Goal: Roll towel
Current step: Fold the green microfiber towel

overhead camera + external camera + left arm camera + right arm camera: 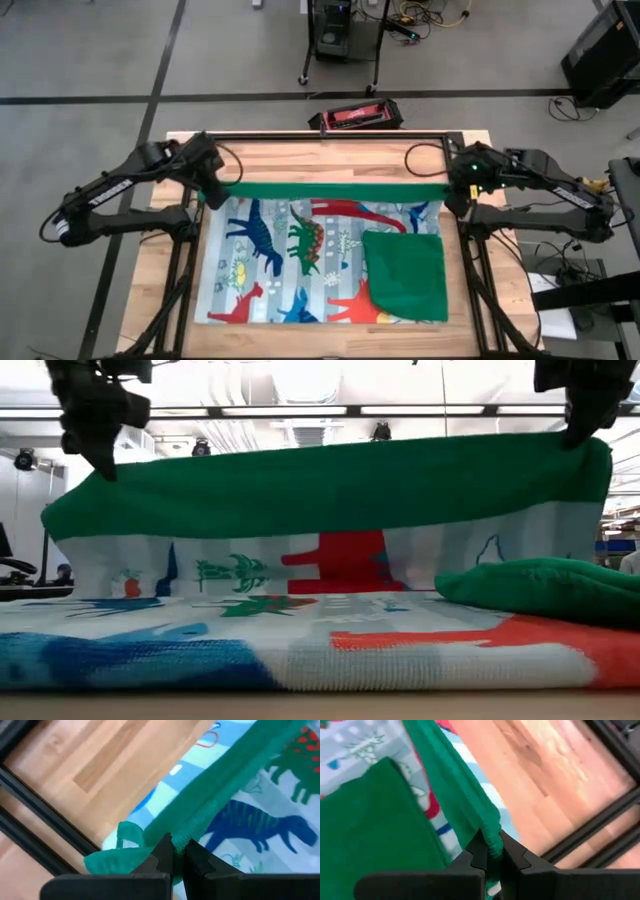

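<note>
The dinosaur-printed towel [300,262] lies spread on the wooden table [165,270], print side up. Its near right corner [405,275] is folded over and shows the green back. The far edge [330,189] is raised off the table as a green band between both grippers. My left gripper [212,190] is shut on that edge's left end and my right gripper [450,188] on its right end. In the low view the raised part [330,490] hangs like a curtain from the left gripper [100,465] to the right gripper [580,438]. My left gripper pinches the towel's green stitched far edge [186,836] at its left corner between the two fingers, coming steeply from above. The corner is lifted clear, and the edge runs taut toward the other gripper. The cloth below hangs down to the table. My right gripper pinches the green stitched far edge [492,832] at its right corner between the two fingers, coming steeply from above. That corner is lifted clear, the edge is drawn taut toward the left gripper, and the cloth hangs below it.
A black frame rail [330,137] runs along the table's far edge and down both sides. A red and black case [357,115] lies just beyond it. A dark cable loop [425,157] hangs from my right arm above the bare wood at the far right.
</note>
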`<state>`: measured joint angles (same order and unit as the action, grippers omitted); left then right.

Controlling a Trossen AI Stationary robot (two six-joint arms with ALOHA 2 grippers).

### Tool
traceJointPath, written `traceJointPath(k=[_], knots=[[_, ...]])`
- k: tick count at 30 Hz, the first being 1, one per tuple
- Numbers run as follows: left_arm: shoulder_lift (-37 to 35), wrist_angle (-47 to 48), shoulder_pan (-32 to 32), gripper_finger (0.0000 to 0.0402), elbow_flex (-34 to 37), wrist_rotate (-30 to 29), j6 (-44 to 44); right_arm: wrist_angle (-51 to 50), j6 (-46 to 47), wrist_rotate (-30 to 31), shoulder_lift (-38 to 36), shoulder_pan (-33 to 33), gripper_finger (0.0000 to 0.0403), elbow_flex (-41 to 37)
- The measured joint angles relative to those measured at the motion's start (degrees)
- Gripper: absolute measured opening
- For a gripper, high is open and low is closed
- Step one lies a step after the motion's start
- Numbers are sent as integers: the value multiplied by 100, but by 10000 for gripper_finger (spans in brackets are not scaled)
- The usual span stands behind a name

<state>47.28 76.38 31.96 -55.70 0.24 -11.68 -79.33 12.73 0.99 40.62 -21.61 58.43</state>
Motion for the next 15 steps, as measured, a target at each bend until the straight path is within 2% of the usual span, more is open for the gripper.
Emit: traceJointPath(k=[5,8,10,15], knots=[[-335,11,-340,0,283,182,-241,-16,425,-152,65,533,3,-11],[-517,-6,-501,0,323,583,-346,-44,612,-369,67,954,3,-11],[-624,-84,-607,0,323,814,-410,-39,784,-332,66,1255,3,-11],[-800,-88,-844,0,336,969,-635,51,1250,-84,142,1879,3,-47]])
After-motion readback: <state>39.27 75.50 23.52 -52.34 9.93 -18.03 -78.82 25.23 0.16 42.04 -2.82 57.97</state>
